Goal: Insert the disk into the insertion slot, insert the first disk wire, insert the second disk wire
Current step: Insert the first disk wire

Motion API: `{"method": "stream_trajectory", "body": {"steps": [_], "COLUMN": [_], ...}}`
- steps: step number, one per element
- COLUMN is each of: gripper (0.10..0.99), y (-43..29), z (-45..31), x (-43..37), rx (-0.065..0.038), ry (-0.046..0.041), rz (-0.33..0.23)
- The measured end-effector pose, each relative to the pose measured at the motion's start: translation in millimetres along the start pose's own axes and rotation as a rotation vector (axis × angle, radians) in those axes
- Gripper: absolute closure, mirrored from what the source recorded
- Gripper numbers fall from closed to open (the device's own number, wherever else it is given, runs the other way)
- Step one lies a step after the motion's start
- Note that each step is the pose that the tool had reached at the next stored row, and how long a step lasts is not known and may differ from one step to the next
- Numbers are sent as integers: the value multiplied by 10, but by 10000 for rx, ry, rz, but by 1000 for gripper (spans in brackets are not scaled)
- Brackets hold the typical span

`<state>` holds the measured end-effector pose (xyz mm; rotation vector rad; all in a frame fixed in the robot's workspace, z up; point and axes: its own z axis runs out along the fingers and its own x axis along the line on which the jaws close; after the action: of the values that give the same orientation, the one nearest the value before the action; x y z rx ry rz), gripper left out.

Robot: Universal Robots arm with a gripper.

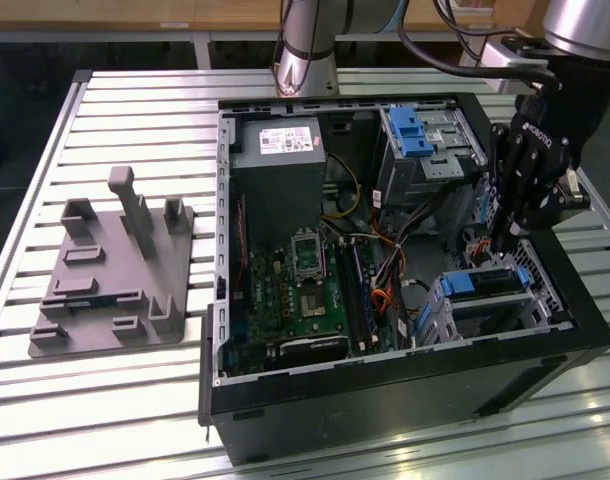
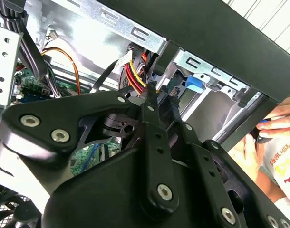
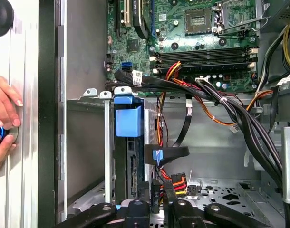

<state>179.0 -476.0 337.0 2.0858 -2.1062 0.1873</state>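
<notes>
Already disk (image 3: 133, 166) seated in insertion slot (image 3: 93, 96); claw (image 2: 161, 97) narrow, pinching disk wire (image 3: 156, 197) connector beside it.

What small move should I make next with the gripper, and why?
Probably ease the gripper slightly toward the port on the disk. It looks shut on a black wire connector with red and yellow leads, held beside that port, not yet plugged in. The blue-framed disk already sits in the insertion slot.
</notes>
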Motion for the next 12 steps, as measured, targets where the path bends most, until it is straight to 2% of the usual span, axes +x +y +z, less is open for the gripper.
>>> {"method": "stream_trajectory", "body": {"steps": [12], "gripper": [839], "y": [0], "z": [1], "x": [-2], "rx": [1], "ry": [-2], "rz": [-6]}}
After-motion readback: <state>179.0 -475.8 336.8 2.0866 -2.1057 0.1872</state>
